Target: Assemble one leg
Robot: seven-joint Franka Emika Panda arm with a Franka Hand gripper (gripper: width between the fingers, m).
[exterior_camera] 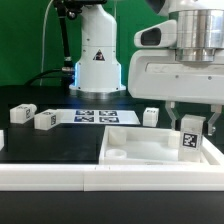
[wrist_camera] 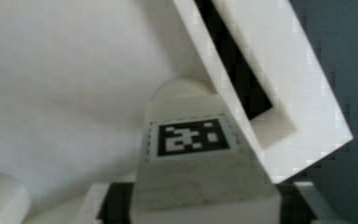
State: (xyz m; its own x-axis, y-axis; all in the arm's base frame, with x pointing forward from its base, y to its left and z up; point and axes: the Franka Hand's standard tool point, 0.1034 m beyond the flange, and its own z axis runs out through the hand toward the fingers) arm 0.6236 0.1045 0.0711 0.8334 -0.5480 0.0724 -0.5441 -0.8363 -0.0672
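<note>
Nearest the exterior camera lies the large flat white slab [exterior_camera: 150, 145], its raised rim framing a shallow field with a round socket [exterior_camera: 117, 155] at one corner. It sits flat and close to the arm, probably so its sockets face up to receive legs from above.

Over the slab's near corner on the exterior view's right, the gripper [exterior_camera: 190, 128] is clenched on a leg [exterior_camera: 190, 142], one finger on each side of it, the tag facing the camera. The leg hangs upright below the fingertips, which suits lowering it end-first into a socket. The wrist view shows the same leg [wrist_camera: 197, 150] running out from between the fingers, tag up, with the slab's surface and raised edge [wrist_camera: 247, 80] beyond it; whether the leg's lower end touches the slab cannot be told.

Farther back on the dark tabletop [exterior_camera: 50, 140], three more legs [exterior_camera: 44, 120] lie loose, well apart from the gripper, near the marker board [exterior_camera: 95, 117].
</note>
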